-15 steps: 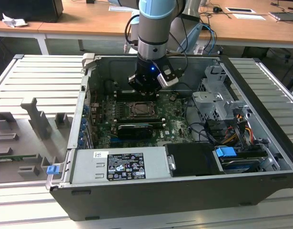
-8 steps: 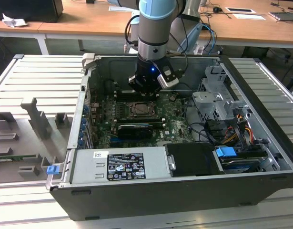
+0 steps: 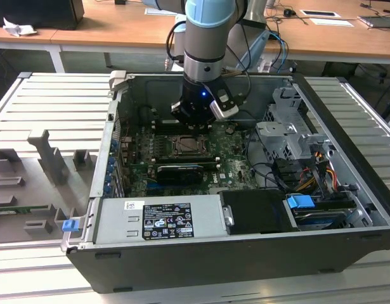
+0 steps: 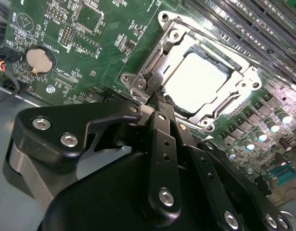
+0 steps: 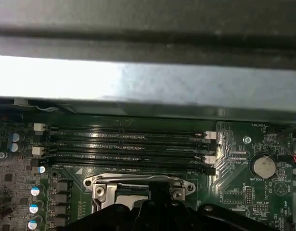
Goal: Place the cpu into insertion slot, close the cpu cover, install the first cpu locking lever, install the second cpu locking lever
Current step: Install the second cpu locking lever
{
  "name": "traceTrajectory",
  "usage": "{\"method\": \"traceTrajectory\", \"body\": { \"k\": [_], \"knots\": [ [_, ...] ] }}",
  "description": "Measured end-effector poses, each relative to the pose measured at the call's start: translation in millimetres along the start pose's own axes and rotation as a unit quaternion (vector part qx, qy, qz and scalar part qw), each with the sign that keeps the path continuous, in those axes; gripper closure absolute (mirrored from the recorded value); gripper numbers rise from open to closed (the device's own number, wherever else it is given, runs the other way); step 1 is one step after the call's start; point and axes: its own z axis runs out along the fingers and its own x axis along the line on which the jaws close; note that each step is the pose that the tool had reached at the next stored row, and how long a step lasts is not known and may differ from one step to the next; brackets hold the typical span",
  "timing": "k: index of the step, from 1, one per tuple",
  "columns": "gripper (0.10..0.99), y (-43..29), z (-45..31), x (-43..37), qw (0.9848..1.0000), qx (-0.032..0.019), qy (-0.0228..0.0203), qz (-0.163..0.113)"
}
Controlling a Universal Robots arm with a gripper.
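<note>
Scene: an open computer case (image 3: 347,209) of grey sheet metal lies on a ribbed grey surface, with a wooden desk (image 3: 118,28) behind it.
Board: the green circuit board (image 4: 119,29) carries a round silver coin battery (image 4: 39,61) and long black memory slots (image 5: 128,139).
Chip: the cpu (image 4: 196,82), flat and square with a pale silver top, sits in the insertion slot (image 4: 237,72), a dark square socket with a metal rim.
Cover: the cpu cover (image 4: 174,36), a thin shiny metal frame, lies down around the chip.
Arm: the gripper (image 4: 160,98) of matte black metal hangs over the socket's corner, beside a bent silver tab.
Fingers: clenched together, tips touching, nothing seen between them.
</note>
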Motion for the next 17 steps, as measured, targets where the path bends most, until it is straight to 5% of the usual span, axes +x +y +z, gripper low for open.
{"method": "traceTrajectory", "body": {
  "k": [5, 10, 17],
  "knots": [
    [0.98, -0.6, -6.0, 0.0, 1.0, 0.0, 0.0, 0.0],
    [0.98, 1.3, -29.9, -0.2, 1.0, -0.0001, 0.0, 0.0],
    [0.98, -15.6, -28.7, 0.6, 1.0, 0.0035, 0.0004, 0.0]
  ]
}}
